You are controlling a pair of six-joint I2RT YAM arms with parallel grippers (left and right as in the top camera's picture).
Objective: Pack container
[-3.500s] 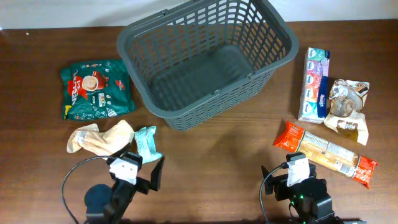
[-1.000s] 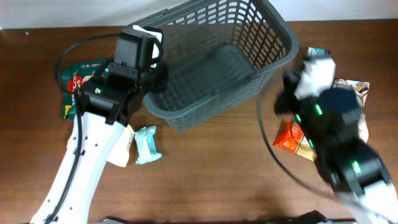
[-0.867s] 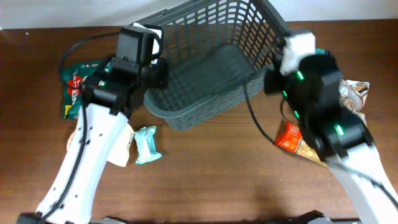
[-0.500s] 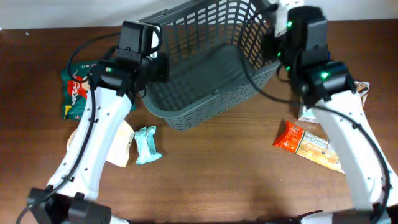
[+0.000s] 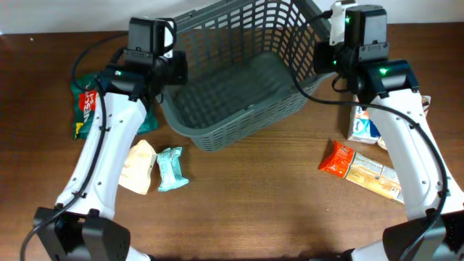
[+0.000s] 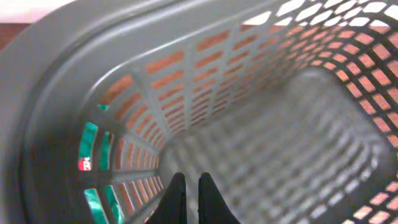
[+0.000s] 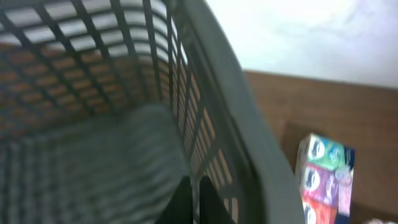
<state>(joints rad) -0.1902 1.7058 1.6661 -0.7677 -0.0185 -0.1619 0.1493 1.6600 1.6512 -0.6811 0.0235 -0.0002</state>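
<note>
The container, a large dark grey basket with slotted sides, stands at the back middle of the table. My left gripper hangs over its left rim. In the left wrist view its black fingers are shut with nothing between them, just inside the left wall. My right gripper is at the basket's right rim. In the right wrist view it is shut beside the inner face of the right wall. The basket base holds nothing.
A green packet lies left of the basket and shows through the slots. A tan packet and a small teal packet lie at the front left. An orange packet and a tissue pack lie to the right.
The right arm has swung up and back from over the right-hand packets to the basket's right rim. The left arm has moved back from the front left to the left rim. Both grippers stay shut.
</note>
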